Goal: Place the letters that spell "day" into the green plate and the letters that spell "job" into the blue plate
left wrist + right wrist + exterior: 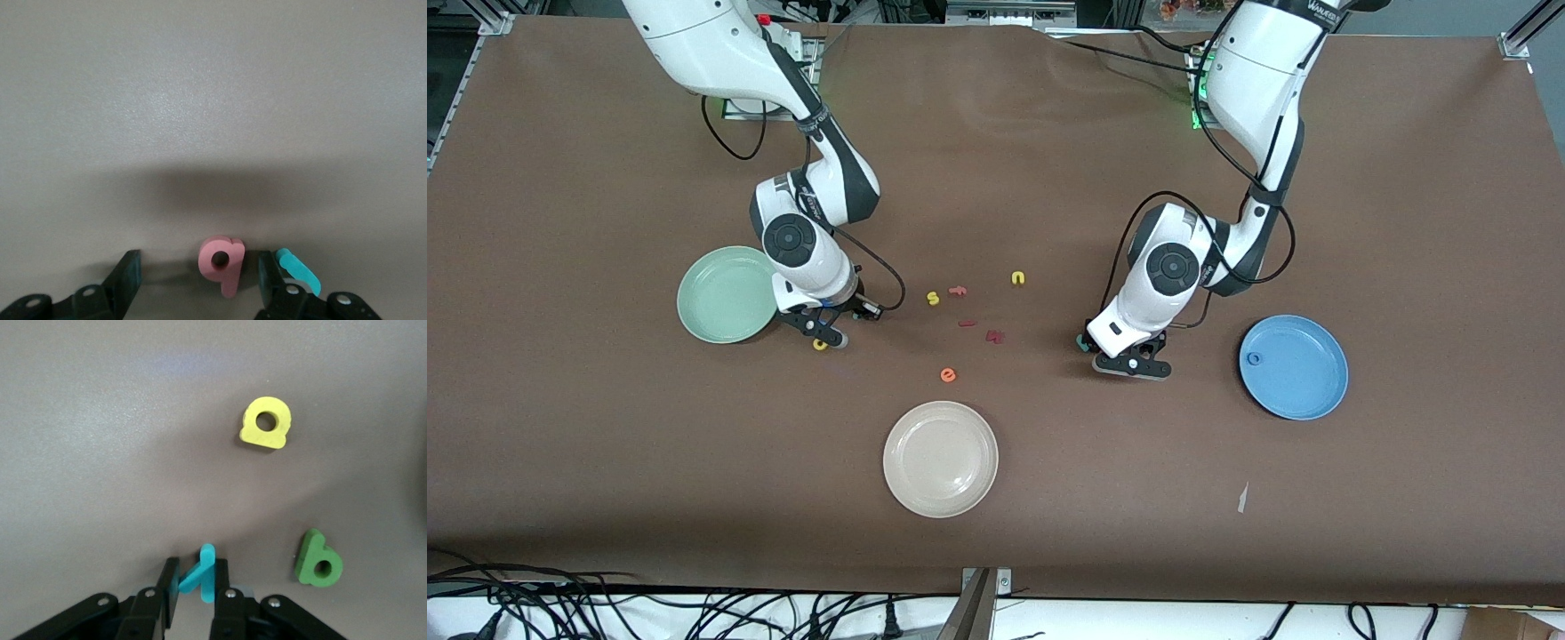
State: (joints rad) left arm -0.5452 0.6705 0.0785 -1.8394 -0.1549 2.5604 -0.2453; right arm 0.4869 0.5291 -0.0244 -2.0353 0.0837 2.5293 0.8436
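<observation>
Even overhead light, soft shadows, wrist views slightly hazy.

Both arms: glossy white shells, dark grey joint bands, round black caps on the wrist housings. Black cables loop loose from forearm to wrist on each. Left arm carries partial black lettering near the top of its upper link. Left gripper point(1134, 363) and right gripper point(829, 331): black bodies, black fingers, silver screw heads showing in both wrist views.
</observation>
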